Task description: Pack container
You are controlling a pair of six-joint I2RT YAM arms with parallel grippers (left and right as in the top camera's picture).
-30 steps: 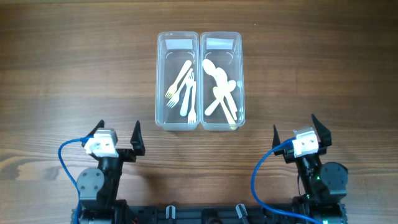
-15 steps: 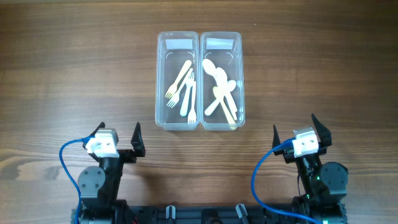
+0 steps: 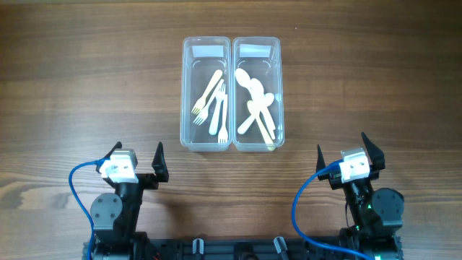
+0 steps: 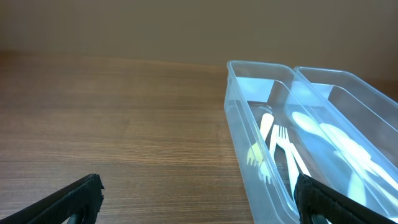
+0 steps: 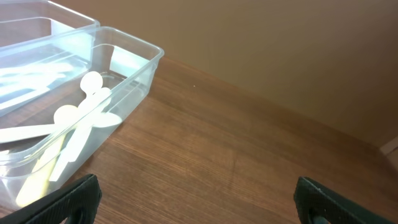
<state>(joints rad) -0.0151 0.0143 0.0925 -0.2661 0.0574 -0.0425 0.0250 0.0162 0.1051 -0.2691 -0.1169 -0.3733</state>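
Spreading across the whole overhead view, a brown wooden table (image 3: 86,87) carries two clear containers side by side in the upper centre: the fork container (image 3: 184,94) on the left, with pale forks (image 3: 214,108) lying loose in it, touching the spoon container (image 3: 279,94) on the right, where pale spoons (image 3: 254,105) lie crossed. At the lower left the left gripper (image 3: 137,153) sits well above the table with its fingers wide apart, holding nothing and well apart from the containers; at the lower right the right gripper (image 3: 342,146) is likewise spread wide and empty. From the left wrist, the wood runs back to a plain beige wall (image 4: 124,25), both containers fill the right half of the frame, and the dark fingers (image 4: 71,202) show only in the bottom corners, far apart, touching nothing. From the right wrist, the spoon container's corner occupies the upper left, bare wood stretches to the same beige wall at the top, and the black fingers (image 5: 339,202) again sit in the bottom corners, wide open and empty.
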